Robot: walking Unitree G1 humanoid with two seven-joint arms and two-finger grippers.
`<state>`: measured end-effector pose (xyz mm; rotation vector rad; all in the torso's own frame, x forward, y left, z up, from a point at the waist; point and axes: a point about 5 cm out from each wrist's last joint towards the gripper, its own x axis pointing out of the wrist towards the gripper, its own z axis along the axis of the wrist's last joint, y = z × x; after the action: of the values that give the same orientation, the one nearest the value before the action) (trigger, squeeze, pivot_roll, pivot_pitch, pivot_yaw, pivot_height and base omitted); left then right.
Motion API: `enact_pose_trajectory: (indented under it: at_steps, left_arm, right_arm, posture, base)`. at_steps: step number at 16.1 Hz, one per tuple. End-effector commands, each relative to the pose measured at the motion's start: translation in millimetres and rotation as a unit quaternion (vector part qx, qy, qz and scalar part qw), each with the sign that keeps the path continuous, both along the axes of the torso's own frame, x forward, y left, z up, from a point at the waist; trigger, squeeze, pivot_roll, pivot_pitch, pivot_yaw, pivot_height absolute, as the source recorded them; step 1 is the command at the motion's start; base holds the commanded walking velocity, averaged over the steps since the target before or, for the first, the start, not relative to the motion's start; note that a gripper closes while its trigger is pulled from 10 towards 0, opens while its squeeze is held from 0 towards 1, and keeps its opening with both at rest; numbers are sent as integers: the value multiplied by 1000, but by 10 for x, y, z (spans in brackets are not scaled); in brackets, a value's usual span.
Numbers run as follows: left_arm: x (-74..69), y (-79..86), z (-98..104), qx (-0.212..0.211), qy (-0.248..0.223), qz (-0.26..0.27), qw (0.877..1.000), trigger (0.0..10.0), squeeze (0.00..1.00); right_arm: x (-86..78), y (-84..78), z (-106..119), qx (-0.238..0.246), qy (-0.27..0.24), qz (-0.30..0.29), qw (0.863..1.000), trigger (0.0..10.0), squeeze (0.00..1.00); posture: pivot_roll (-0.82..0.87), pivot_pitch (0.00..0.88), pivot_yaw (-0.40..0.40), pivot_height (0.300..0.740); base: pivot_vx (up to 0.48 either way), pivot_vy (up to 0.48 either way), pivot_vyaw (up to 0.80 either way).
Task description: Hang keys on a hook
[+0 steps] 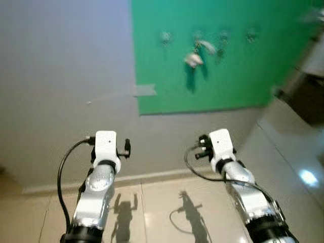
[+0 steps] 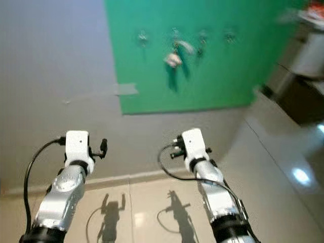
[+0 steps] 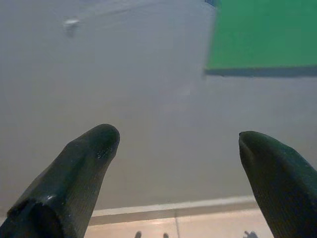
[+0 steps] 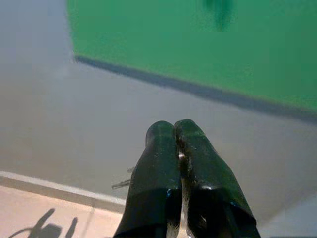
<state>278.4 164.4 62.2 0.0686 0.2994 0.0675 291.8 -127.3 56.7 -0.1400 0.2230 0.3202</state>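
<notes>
On the green wall board [image 1: 238, 71] the white-tagged keys [image 1: 194, 59] hang already; the clenched right end effector [image 4: 174, 130], or the spread-wide empty left end effector [image 3: 178, 144], might bump them off.

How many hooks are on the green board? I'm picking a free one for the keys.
4, in a row near the top of the green board: far left hook; second, with something pale hanging below it; third; far right. The picture is blurred, so others could be missed.

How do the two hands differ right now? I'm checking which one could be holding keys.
The left hand has its fingers spread wide with bare wall between them; the right hand has its fingers pressed together. Whether it grips anything is unclear. Both are raised toward the wall below the green board.
</notes>
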Motion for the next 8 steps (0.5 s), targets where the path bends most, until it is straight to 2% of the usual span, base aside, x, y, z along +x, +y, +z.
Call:
enact_pose_trajectory:
  at_steps: [1, 3, 8]
  left_arm:
    - [3, 57, 16, 7, -1, 12, 1000, 10000, 0]
    - [7, 68, 23, 4, -3, 17, 1000, 10000, 0]
    - [11, 64, 29, 9, -4, 16, 1000, 10000, 0]
  right_arm:
    - [12, 65, 28, 4, -2, 9, 1000, 10000, 0]
    - [7, 76, 23, 5, 1, 10, 1000, 10000, 0]
    - [-7, 76, 10, 4, 6, 8, 1000, 10000, 0]
  posture:
    - [-34, 0, -15, 740]
    - [-33, 0, -16, 740]
    - [-36, 0, -12, 740]
  base:
    - [330, -345, 738]
    - [343, -330, 738]
    - [376, -293, 0]
